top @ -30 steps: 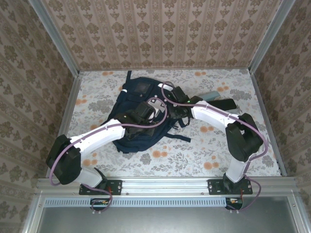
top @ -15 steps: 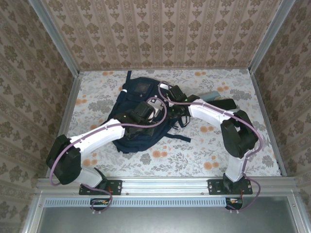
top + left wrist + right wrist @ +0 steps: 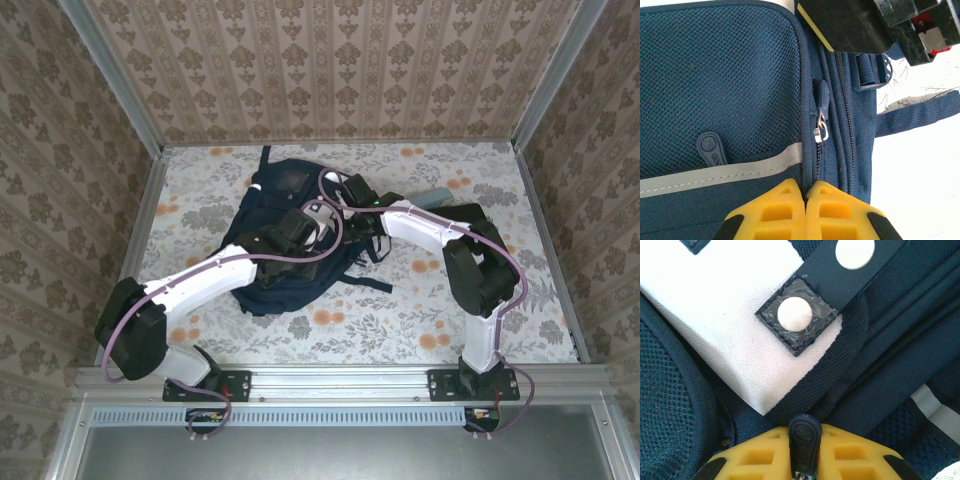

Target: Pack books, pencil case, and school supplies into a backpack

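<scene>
The navy backpack [image 3: 283,185] lies flat at mid-table. My left gripper [image 3: 305,222] rests on its middle; in the left wrist view the yellow fingers [image 3: 777,210] of this gripper [image 3: 806,189] are shut on a fold of fabric beside a zipper, just below the metal slider [image 3: 821,131]. My right gripper [image 3: 347,192] is at the backpack's right upper edge, and in the right wrist view it [image 3: 804,432] is shut on a dark rubber zipper pull [image 3: 804,440]. A dark flat book [image 3: 466,214] and a grey-teal oblong thing [image 3: 436,196], perhaps the pencil case, lie to the right.
Dark straps [image 3: 372,285] trail off the backpack's right side onto the floral tabletop [image 3: 420,310]. A white patch with snap buttons [image 3: 740,335] sits just ahead of the right fingers. Patterned walls close in the table on three sides.
The right gripper has shifted slightly left onto the backpack and closed on the zipper pull. The left arm has stayed where it was.
</scene>
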